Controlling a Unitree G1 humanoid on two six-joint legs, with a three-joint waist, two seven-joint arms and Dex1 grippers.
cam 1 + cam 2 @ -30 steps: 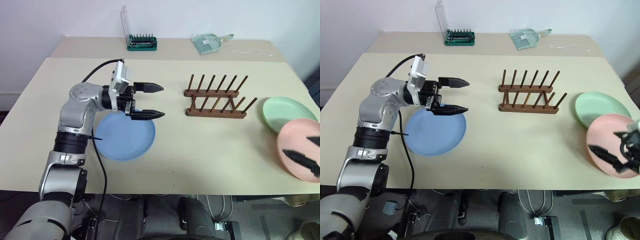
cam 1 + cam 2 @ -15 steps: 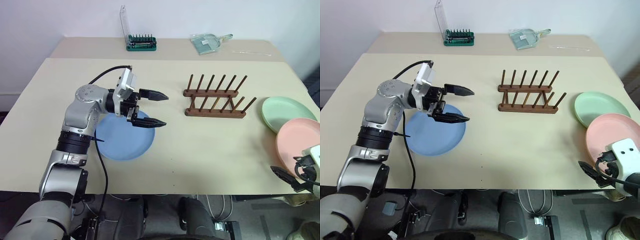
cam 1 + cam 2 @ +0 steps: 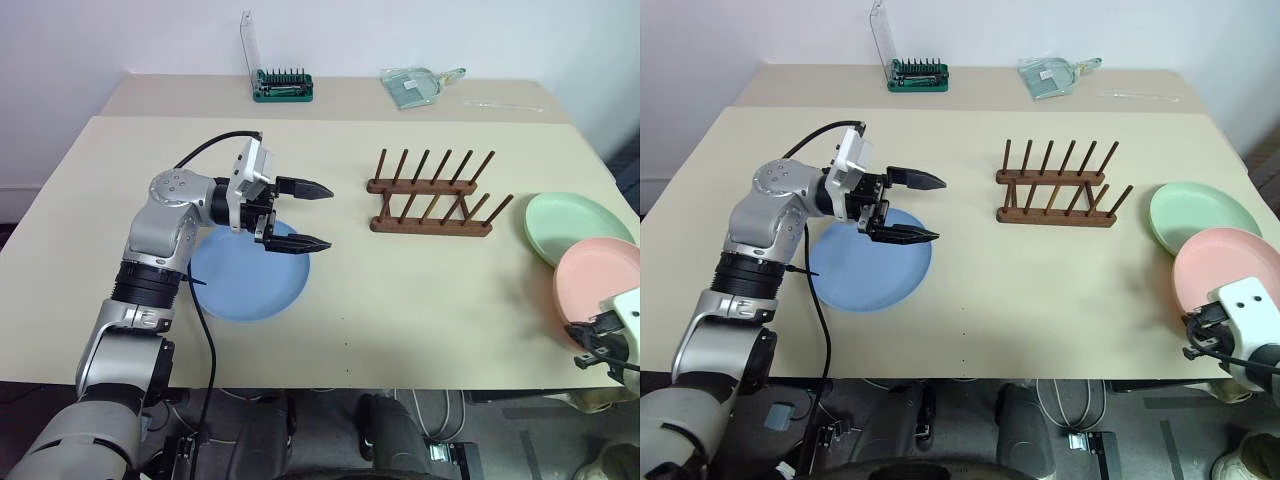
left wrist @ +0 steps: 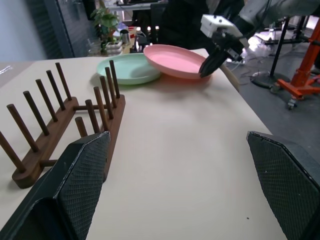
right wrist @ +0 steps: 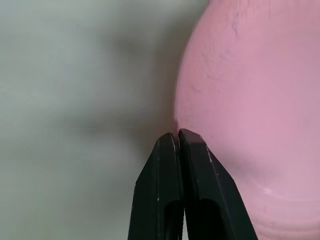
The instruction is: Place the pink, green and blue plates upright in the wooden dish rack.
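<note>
Right hand (image 5: 178,135), fingers pressed together empty, tips at the pink plate (image 5: 260,100) rim.

We find the dish rack (image 3: 436,195) at the table (image 3: 400,290) centre, one plate (image 3: 247,272) to its left, two overlapping plates (image 3: 580,225) right, and the bit holder (image 3: 283,84) behind.

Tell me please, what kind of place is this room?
Probably a robotics lab or workshop, not a home kitchen. The beige table holds a screwdriver-bit set next to the wooden dish rack and plates, and the left wrist view shows an orange equipment stand on a bare grey floor.
</note>
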